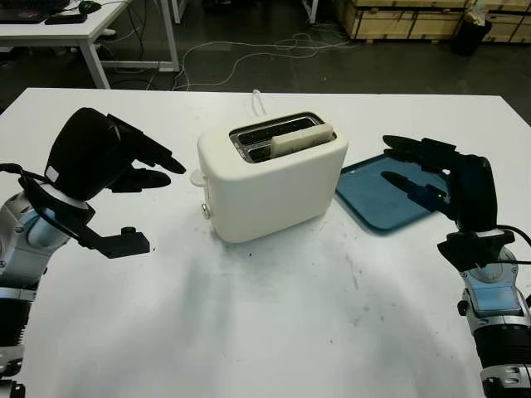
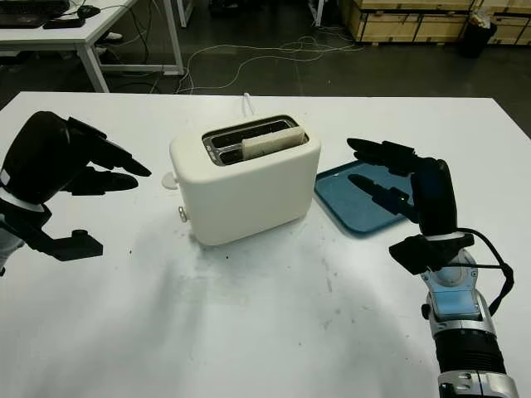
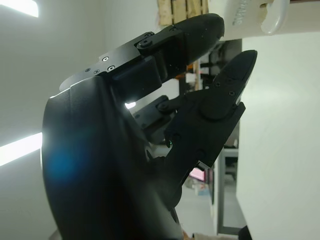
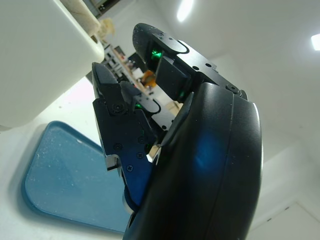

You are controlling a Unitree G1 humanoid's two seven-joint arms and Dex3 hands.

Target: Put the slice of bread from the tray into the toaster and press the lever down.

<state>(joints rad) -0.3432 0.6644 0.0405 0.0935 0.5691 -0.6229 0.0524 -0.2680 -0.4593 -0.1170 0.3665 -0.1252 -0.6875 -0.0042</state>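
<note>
Bread's in: the slice of bread sits in the near slot of the toaster at the centre of the frame, its top edge poking above the rim. The blue tray, just right of the toaster, has nothing left on it. So I judge the loading step done and the lever step in hand.

My left hand hovers at the left of the frame, holding nothing, fingers extended and pointing at the toaster's left end, still apart from it. The lever is the small white tab jutting from that end, and in the left wrist view it shows just beyond my fingertips.

My right hand hangs over the tray at the right, empty too, fingers stretched out toward the toaster.

Next, I reckon, I bring the left fingers over that tab and push straight down until it latches, perhaps steadying the body with the right.
</note>
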